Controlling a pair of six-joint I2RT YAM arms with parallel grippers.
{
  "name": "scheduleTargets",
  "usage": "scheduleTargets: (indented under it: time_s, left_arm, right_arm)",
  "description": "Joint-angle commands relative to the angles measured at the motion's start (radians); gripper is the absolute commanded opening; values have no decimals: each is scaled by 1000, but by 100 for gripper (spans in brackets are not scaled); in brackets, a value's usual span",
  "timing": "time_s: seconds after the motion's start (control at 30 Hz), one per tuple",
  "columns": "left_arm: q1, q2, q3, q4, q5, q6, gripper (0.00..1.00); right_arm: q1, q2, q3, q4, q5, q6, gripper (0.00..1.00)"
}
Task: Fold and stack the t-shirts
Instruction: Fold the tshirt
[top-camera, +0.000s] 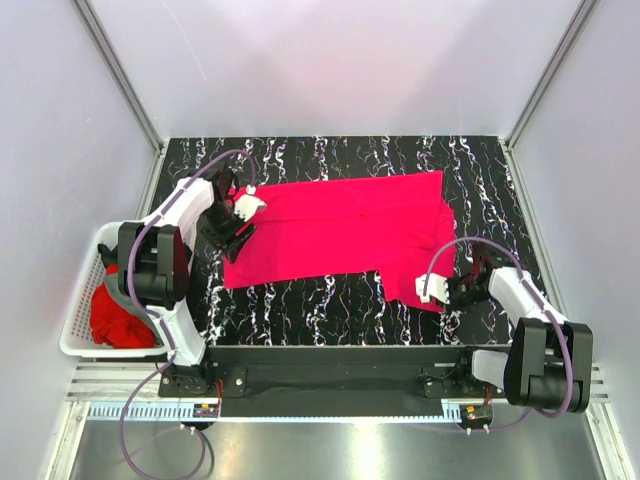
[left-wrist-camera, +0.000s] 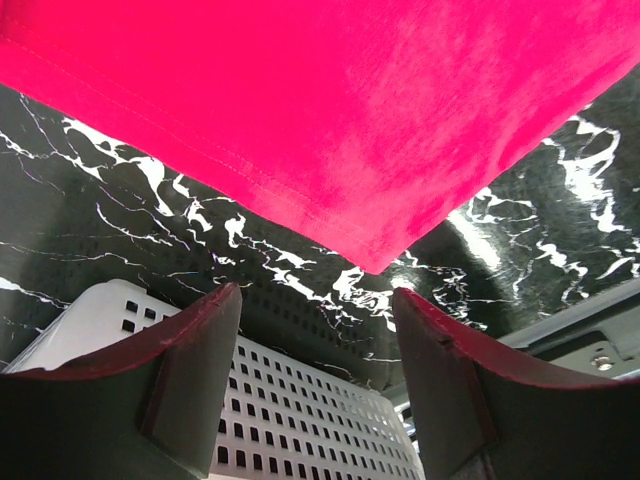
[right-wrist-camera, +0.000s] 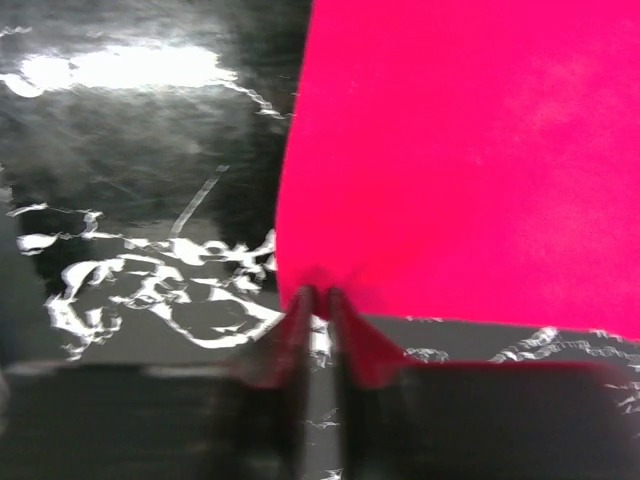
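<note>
A crimson-pink t-shirt (top-camera: 340, 225) lies spread flat across the black marbled table. My left gripper (top-camera: 238, 238) is at the shirt's left edge. In the left wrist view it (left-wrist-camera: 318, 295) is open and empty, with a corner of the shirt (left-wrist-camera: 375, 255) just beyond its fingertips. My right gripper (top-camera: 432, 290) is at the shirt's near right corner. In the blurred right wrist view it (right-wrist-camera: 318, 295) is shut on the edge of the pink shirt (right-wrist-camera: 470, 150). A red t-shirt (top-camera: 120, 320) lies bunched in the basket.
A white lattice basket (top-camera: 80, 300) stands off the table's left side beside the left arm and also shows in the left wrist view (left-wrist-camera: 300, 410). The black marbled table (top-camera: 330, 300) has a metal rail along its near edge. Grey walls enclose the back and sides.
</note>
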Motion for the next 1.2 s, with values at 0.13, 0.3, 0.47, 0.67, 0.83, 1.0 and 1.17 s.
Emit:
scheduleTargets:
  time_s: [0.13, 0.3, 0.47, 0.67, 0.83, 1.0, 1.17]
  left_arm:
    - [18, -82, -121, 40, -81, 106, 61]
    - [20, -134, -234, 57, -98, 166, 59]
    - [20, -156, -276, 56, -78, 178, 59]
    - [13, -101, -236, 54, -23, 146, 59]
    - [-16, -76, -227, 54, -9, 141, 55]
    - [-36, -35, -213, 54, -3, 132, 51]
    - [-49, -7, -217, 71, -15, 120, 50]
  right_arm:
    - [9, 96, 112, -101, 33, 70, 0]
    - [9, 133, 152, -106, 28, 128, 0]
    - [11, 139, 155, -100, 17, 136, 0]
    - [11, 180, 183, -89, 34, 160, 0]
    - [11, 193, 193, -83, 36, 180, 0]
    - [14, 196, 187, -74, 31, 200, 0]
    - [15, 194, 186, -68, 34, 214, 0]
